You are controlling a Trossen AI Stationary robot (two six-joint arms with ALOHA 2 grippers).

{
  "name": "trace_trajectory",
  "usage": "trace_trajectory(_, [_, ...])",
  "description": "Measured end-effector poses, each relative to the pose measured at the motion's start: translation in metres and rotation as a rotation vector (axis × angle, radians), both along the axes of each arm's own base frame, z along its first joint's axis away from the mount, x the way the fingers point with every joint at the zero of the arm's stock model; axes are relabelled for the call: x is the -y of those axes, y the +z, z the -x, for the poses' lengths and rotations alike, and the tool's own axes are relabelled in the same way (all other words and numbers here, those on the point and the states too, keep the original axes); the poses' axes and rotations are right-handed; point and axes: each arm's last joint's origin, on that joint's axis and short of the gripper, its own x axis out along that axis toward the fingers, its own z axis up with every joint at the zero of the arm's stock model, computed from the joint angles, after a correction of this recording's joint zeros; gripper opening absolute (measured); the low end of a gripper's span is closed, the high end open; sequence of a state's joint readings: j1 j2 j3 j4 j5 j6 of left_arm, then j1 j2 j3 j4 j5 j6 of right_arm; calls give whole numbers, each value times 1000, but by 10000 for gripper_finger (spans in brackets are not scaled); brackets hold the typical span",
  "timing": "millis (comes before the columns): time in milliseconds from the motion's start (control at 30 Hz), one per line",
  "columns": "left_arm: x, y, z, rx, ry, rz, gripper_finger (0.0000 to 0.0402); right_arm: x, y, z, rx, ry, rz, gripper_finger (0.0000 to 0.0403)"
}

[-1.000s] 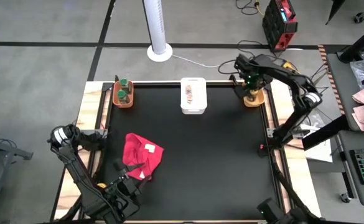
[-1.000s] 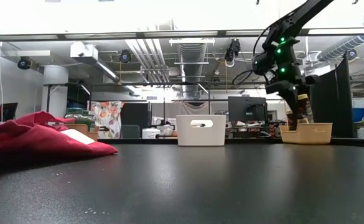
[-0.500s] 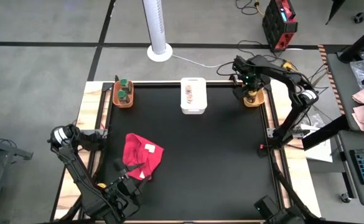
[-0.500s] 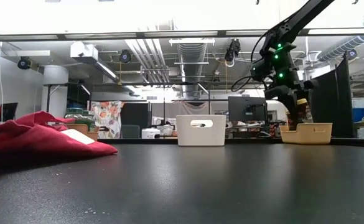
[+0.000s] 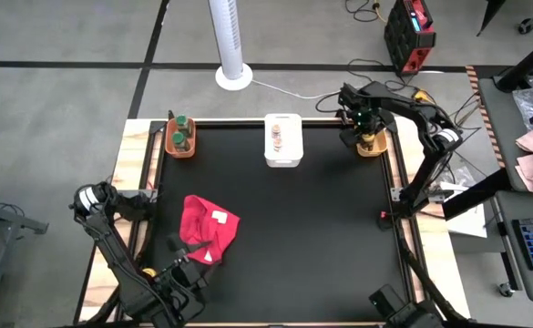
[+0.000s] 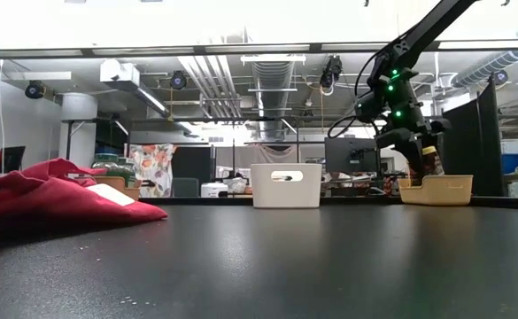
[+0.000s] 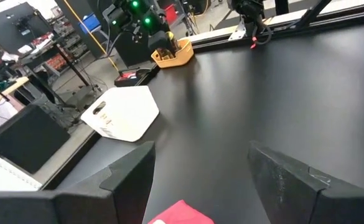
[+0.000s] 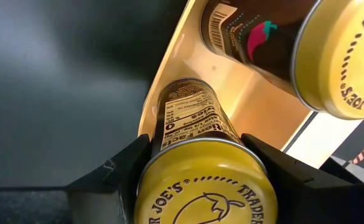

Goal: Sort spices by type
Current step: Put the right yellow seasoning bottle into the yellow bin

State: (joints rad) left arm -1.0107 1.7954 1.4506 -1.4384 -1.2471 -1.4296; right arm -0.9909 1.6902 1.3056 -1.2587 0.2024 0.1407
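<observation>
Yellow-lidded spice jar (image 8: 197, 155) in right pincer (image 8: 200, 168), label printed, over yellow bin (image 8: 231, 93)

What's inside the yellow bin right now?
The yellow bin holds two yellow-lidded jars: one between the right claw's fingers, another beside it. The bin's floor under them is hidden.

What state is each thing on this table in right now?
Right hand: closed on a yellow-lidded jar, over the yellow bin.
Left hand: open, empty.
Second yellow-lidded jar: in the bin.
White bin: holds jars.
Orange bin: holds green-lidded jars.
Red cloth: crumpled.
</observation>
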Motion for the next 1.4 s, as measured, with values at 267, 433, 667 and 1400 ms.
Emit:
trace_trajectory(267, [3,-1,-2,20,0,35,238,-1,1,0,3,12,1,219])
trace_trajectory(433, [3,-1,-2,17,1,40,238,-1,1,0,3,23,-2,221])
trace_trajectory(667, [3,-1,-2,17,1,41,238,-1,2,0,4,27,-1,244])
trace_trajectory(1400, [3,-1,-2,16,2,43,238,4,28,-2,23,8,34,308])
